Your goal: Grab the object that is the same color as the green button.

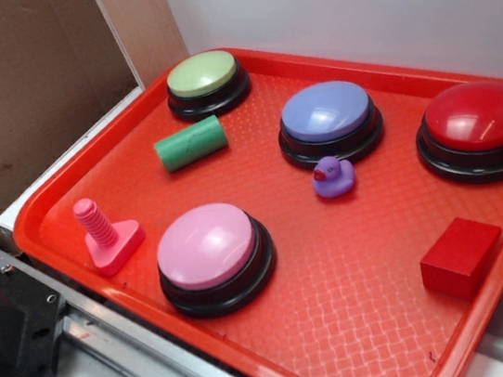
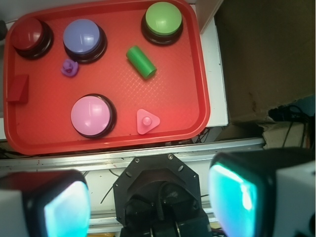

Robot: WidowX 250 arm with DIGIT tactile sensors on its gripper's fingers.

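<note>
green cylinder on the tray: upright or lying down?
Lying down. The green cylinder rests on its curved side on the red tray, one flat end facing sideways, just in front of the green button, not touching it.

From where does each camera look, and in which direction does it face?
Exterior: stands off the tray's corner, looking obliquely down; the robot's black base shows at the left edge.
Wrist: rides high above, facing straight down; the open pincer's fingers frame the bottom, over the robot base.
Both share the tray, green button, green cylinder and pink bolt.
</note>
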